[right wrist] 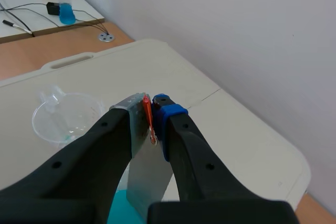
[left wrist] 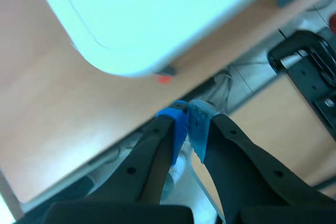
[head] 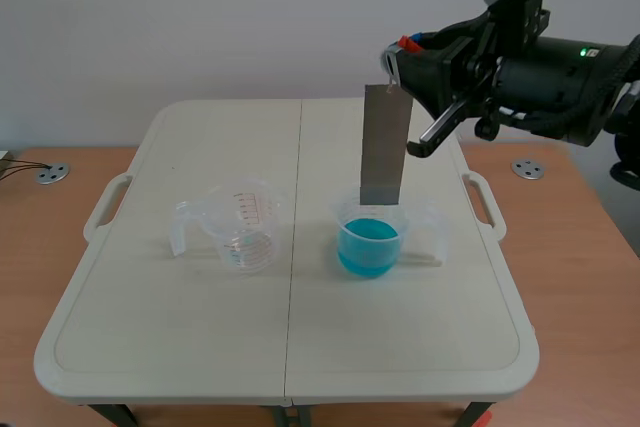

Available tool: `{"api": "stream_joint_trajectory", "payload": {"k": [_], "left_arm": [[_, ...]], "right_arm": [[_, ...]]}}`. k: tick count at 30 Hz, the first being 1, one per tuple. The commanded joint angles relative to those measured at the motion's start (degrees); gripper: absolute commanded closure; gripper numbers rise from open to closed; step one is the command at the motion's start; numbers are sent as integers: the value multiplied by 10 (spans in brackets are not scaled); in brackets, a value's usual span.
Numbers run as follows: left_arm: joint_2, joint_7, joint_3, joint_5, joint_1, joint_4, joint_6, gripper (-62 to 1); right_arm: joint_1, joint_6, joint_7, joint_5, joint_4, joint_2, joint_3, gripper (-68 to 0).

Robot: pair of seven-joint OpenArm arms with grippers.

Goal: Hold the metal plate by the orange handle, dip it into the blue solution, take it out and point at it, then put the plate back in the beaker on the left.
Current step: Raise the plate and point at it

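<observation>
Two beakers (head: 245, 227) (head: 372, 239), one metal plate (head: 385, 142)

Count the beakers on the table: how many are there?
2. The clear beaker stands left of the seam in the table; the beaker with blue solution stands right of it, below the metal plate. None seems hidden.

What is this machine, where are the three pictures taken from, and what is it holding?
It is a robot with two black arms, each ending in a two-fingered gripper. The scene view looks across a white table; the other two come from cameras on the wrists. On the table stand a clear beaker and a beaker of blue solution. The right gripper is shut on the orange handle of a metal plate, which hangs upright over that beaker. The left gripper, off the table, is shut on nothing.
</observation>
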Motion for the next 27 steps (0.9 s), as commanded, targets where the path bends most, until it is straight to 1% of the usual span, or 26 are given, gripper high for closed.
{"api": "stream_joint_trajectory", "payload": {"k": [1, 9, 13, 15, 20, 24, 27], "left_arm": [[2, -5, -9, -1, -11, 32, 3, -23], [1, -4, -6, -2, -82, 83, 3, -23], [1, -6, 11, -19, -142, 84, 2, -23], [1, -6, 26, -23, -172, 84, 0, -23], [2, -6, 89, -24, -256, 83, -1, -23], [3, -3, 161, -24, -327, 81, -1, -23], [5, 16, 216, -26, -378, 81, -2, -23]], "right_arm": [[7, 0, 1, 11, 21, 3, 7, -15], [7, 0, -16, 26, 69, 3, 19, -15], [7, 0, -16, 26, 84, 3, 26, -15], [7, 0, -16, 26, 89, 3, 26, -15], [7, 0, -20, 26, 99, 3, 27, -15], [7, 0, -24, 26, 107, 3, 29, -15], [7, 0, -28, 27, 111, 3, 30, -15]]}}
